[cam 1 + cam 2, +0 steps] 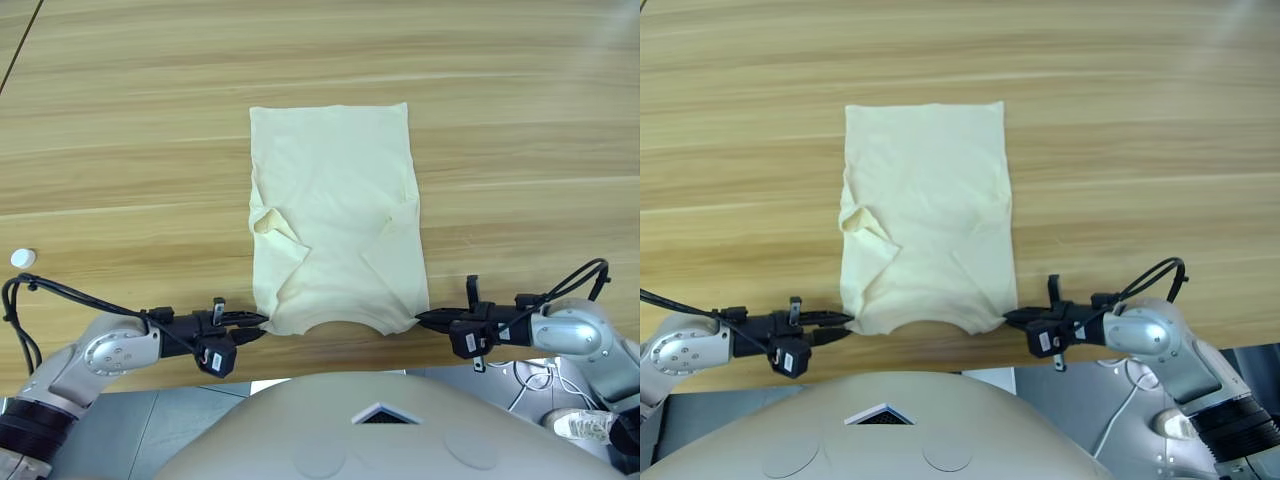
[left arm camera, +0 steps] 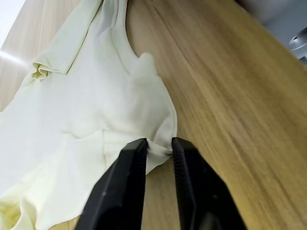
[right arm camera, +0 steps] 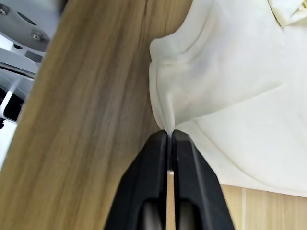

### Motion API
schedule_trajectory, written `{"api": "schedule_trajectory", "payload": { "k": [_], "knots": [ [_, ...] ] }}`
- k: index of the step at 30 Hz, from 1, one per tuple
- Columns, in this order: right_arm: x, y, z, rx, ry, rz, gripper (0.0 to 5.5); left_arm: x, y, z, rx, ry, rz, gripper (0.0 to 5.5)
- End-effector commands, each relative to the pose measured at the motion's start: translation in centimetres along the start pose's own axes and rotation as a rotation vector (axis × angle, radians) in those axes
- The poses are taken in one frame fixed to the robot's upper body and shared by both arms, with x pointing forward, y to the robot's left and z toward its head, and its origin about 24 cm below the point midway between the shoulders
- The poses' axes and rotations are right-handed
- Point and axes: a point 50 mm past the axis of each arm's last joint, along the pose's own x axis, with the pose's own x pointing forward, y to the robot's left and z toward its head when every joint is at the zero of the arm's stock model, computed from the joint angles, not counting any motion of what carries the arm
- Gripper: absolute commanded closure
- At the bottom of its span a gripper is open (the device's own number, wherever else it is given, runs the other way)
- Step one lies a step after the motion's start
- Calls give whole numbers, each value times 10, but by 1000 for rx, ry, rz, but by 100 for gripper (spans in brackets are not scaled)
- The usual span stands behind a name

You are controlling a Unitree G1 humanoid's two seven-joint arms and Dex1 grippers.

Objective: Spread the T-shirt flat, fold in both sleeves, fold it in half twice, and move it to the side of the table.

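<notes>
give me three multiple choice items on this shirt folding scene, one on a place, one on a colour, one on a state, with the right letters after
1. Where do the left claw and the right claw hold the T-shirt?
A) at its two far corners
B) at its two near corners, beside the collar
C) at its middle

2. What colour is the T-shirt?
A) dark blue
B) red
C) pale yellow

3. How do the sleeves lie?
A) folded in over the body
B) spread straight out to the sides
C) rolled into a ball

Answers:
1 B, each claw pinches cloth at a near corner, as both wrist views show.
2 C, the cloth is pale yellow against the wooden table.
3 A, both sleeves lie turned inward on the shirt's body, leaving a narrow rectangle.
</notes>
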Motion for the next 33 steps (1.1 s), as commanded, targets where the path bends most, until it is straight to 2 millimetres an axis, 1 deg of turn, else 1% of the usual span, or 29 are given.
{"api": "schedule_trajectory", "payload": {
  "k": [1, 3, 14, 18, 23, 26, 30, 33],
  "knots": [
    [1, 2, -2, 8, 18, 14, 550, 1, -11, -5, -18, 31, -64, 519],
    [1, 3, -1, 8, 13, 16, 550, 0, -12, -4, -19, 23, -65, 547],
    [-1, 4, 2, 3, 2, 12, 550, -5, -9, -1, -11, -15, -14, 547],
    [-8, -1, 6, -6, -10, -19, 550, -15, 0, 6, 4, -46, 60, 547],
    [-20, -5, 13, -55, -45, -80, 550, -23, 8, 10, 27, -56, 93, 547],
    [-32, -4, 21, -65, -95, -104, 550, -30, 4, 20, 15, -109, 88, 547],
    [-49, 1, 35, -90, -152, -111, 550, -43, 2, 41, 1, -208, 57, 547],
    [-59, 6, 48, -101, -220, -102, 550, -50, 2, 61, 4, -315, 45, 547]
  ]
}}
